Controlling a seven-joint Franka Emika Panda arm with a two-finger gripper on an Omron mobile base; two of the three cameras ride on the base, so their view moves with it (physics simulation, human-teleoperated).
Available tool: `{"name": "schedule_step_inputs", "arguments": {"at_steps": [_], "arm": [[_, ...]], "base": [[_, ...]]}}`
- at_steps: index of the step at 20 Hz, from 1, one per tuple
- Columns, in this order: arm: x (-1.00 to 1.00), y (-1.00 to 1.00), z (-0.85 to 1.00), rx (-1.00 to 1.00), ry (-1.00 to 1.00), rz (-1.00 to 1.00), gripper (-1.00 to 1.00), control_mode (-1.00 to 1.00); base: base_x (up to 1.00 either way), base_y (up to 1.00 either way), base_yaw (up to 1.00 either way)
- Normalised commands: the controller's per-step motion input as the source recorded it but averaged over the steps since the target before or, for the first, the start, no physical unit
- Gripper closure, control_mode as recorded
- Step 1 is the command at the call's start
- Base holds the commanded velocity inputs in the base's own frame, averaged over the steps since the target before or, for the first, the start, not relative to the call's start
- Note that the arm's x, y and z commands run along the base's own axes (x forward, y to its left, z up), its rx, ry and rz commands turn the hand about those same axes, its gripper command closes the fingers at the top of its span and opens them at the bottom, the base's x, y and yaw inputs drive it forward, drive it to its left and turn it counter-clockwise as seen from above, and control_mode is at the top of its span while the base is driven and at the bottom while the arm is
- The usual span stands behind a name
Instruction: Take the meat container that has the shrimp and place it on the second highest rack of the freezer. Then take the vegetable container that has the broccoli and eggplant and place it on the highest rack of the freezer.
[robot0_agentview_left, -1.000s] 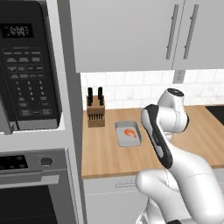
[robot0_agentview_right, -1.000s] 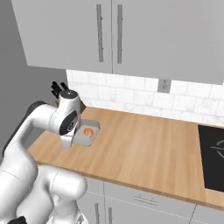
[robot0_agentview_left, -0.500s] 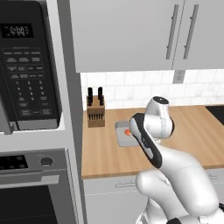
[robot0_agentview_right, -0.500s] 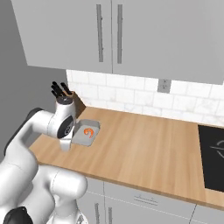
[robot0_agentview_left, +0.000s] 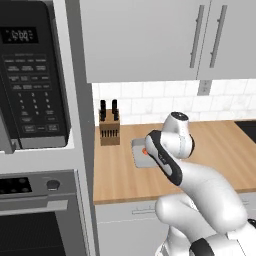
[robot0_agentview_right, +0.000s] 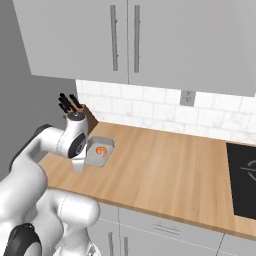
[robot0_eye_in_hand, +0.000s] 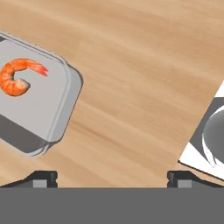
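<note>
The gripper (robot0_eye_in_hand: 112, 177) hangs with its jaws spread wide and nothing between them, low over the worktop (robot0_agentview_right: 165, 165). The tray (robot0_eye_in_hand: 35, 109) sits near the back left corner of the worktop, just off to one side of the jaws and not between them. The shrimp (robot0_eye_in_hand: 19, 76) lies loose inside, about half as wide as the tray. Looks a light, stiff, shallow tray with a raised lip; that rim is the place to pinch, and keep it level or the shrimp may slide.

One shrimp (robot0_eye_in_hand: 17, 77), one tray (robot0_eye_in_hand: 52, 109), one knife block (robot0_agentview_left: 109, 131).
</note>
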Motion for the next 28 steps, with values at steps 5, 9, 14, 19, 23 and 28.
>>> {"name": "schedule_step_inputs", "arguments": {"at_steps": [5,9,14,19,23,28], "arm": [[0.23,-0.02,-0.09,0.0,0.0,-0.02,-1.0,-1.0],[0.01,0.0,-0.28,0.0,0.0,-0.18,-1.0,-1.0],[0.26,-0.03,-0.21,0.0,0.0,-0.18,-1.0,-1.0],[0.43,-0.03,-0.16,0.0,0.0,-0.08,-1.0,-1.0],[0.43,0.0,-0.18,0.0,0.0,0.0,-1.0,-1.0],[0.34,0.0,-0.19,0.0,0.02,0.0,-1.0,-1.0]], "base": [[0.0,0.0,0.0],[0.0,0.0,0.0],[0.0,0.0,0.0],[0.0,0.0,0.0],[0.0,0.0,0.0],[0.0,0.0,0.0]]}}
